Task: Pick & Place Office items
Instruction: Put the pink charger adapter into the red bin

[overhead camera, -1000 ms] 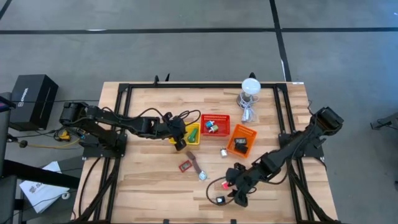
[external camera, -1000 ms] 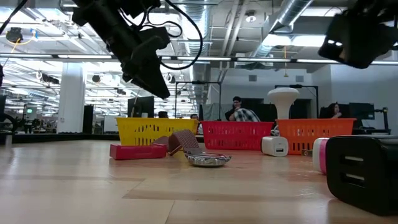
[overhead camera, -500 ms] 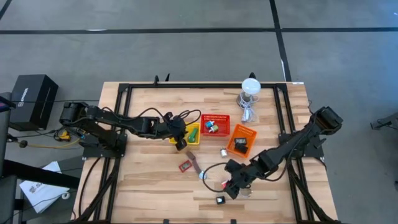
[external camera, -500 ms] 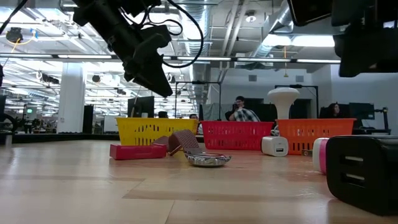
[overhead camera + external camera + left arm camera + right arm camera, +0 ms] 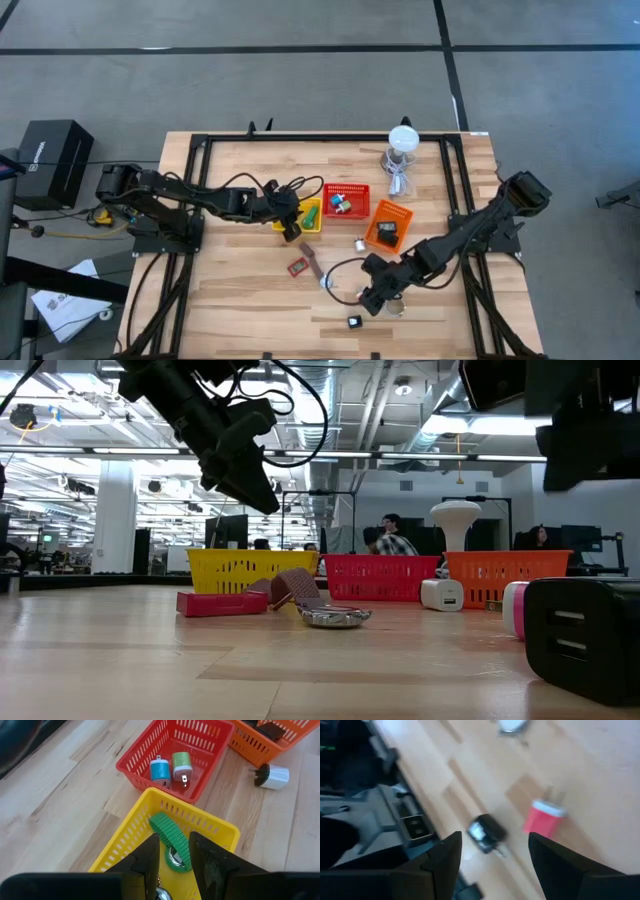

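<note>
Your left gripper (image 5: pixel 291 222) hangs over the yellow basket (image 5: pixel 309 226) at mid-frame in the high view, fingers (image 5: pixel 150 865) set narrow with nothing between them. Straight past them in the left wrist view, a green ridged piece (image 5: pixel 170 839) lies inside that basket.

The red basket (image 5: pixel 346 201) just right of it holds a blue plug (image 5: pixel 160 771) and a green plug (image 5: pixel 182 766). The orange basket (image 5: pixel 388 225), further right, carries a dark item (image 5: pixel 387 231).

Your right gripper (image 5: pixel 367 301) sits low at lower centre-right of the high view, fingers (image 5: pixel 446 862) spread wide and empty.

Loose on the table (image 5: pixel 240 290):
- white plug (image 5: pixel 359 244), left of the orange basket
- red flat item (image 5: pixel 298 267) and brown strip (image 5: pixel 311 262), below the yellow basket
- small black charger (image 5: pixel 354 322), near the bottom edge
- red-bodied plug (image 5: pixel 542 817) beside that black charger, in the right wrist view
</note>
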